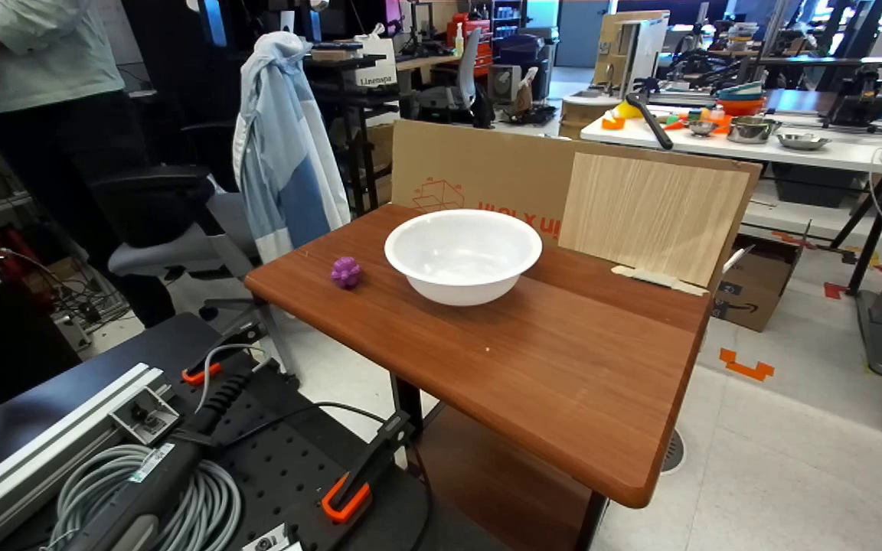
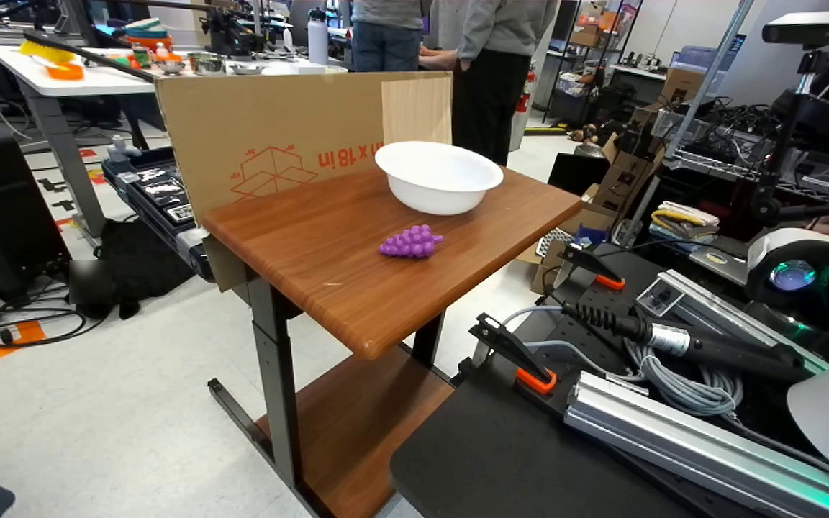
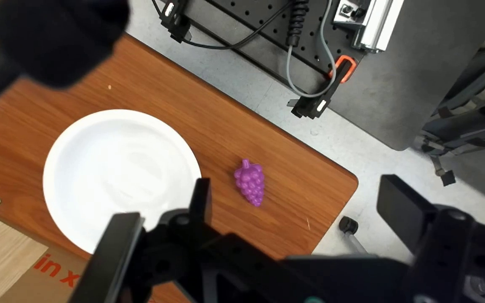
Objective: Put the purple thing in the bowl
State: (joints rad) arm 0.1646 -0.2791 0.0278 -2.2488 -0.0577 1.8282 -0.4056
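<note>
The purple thing is a small toy bunch of grapes (image 1: 346, 272) lying on the brown wooden table. It shows also in an exterior view (image 2: 411, 242) and in the wrist view (image 3: 250, 182). The white bowl (image 1: 462, 291) stands upright on the table beside it, apart from it, and looks empty. It shows also in an exterior view (image 2: 443, 196) and at the left of the wrist view (image 3: 120, 176). My gripper (image 3: 295, 189) is open with nothing between its fingers, above the table. The grapes appear between the fingers, nearer the left one. The gripper is out of one of the exterior views.
The table (image 1: 563, 375) has a cardboard sheet (image 2: 278, 129) standing along its back edge, with a light wooden board (image 1: 651, 214) against it. A black bench (image 2: 501, 446) with clamps, a metal rail and coiled cable (image 1: 204, 490) stands across a gap from the table.
</note>
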